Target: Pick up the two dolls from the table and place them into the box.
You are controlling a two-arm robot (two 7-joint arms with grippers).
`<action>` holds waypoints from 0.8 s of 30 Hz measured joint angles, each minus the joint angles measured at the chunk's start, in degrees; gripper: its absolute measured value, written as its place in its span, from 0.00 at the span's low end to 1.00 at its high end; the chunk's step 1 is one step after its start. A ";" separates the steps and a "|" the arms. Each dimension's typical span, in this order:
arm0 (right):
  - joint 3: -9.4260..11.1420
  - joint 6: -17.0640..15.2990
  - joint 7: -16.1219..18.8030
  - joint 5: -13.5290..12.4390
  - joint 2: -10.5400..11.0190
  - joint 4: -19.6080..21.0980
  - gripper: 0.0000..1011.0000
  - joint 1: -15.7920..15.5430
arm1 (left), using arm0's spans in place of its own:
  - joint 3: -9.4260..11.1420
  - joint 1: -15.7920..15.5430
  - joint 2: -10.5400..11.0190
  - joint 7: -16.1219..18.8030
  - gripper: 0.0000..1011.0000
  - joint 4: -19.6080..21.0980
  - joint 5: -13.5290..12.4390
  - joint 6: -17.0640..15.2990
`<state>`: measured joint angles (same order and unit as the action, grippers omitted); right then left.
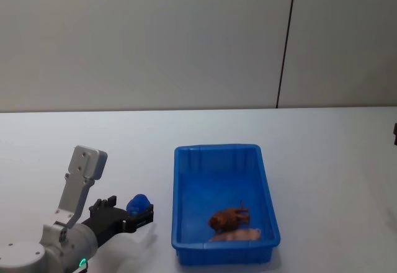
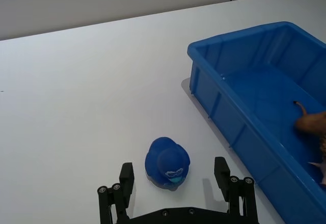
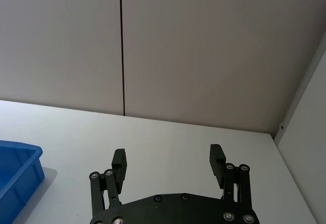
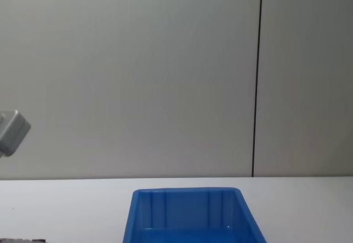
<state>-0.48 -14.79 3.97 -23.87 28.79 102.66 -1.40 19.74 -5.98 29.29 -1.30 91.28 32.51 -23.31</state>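
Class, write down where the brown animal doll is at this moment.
In the head view, the brown doll lies inside the blue box, toward its near right corner, just behind the pale pink doll.

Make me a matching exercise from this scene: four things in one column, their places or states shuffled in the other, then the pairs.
1. brown doll
2. blue toy
3. left gripper
4. right gripper

A. open, nothing between its fingers
B. on the table, left of the box
C. lying in the box
D. open, a finger either side of the blue toy

Pairs: 1-C, 2-B, 3-D, 4-A
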 joint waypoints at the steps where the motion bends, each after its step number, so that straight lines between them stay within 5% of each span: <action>1: 0.01 0.00 -0.02 -0.01 0.01 0.00 0.99 -0.01 | -0.01 -0.22 -0.17 -0.11 0.99 -0.62 -0.04 0.17; 24: 0.14 0.07 -0.19 -0.11 0.12 0.08 0.99 -0.13 | 0.35 -7.09 -4.52 -5.40 0.99 -12.68 -3.74 0.82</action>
<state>-0.35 -14.72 3.79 -23.98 28.91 102.73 -1.53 20.09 -13.06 24.77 -6.70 78.60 28.77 -22.49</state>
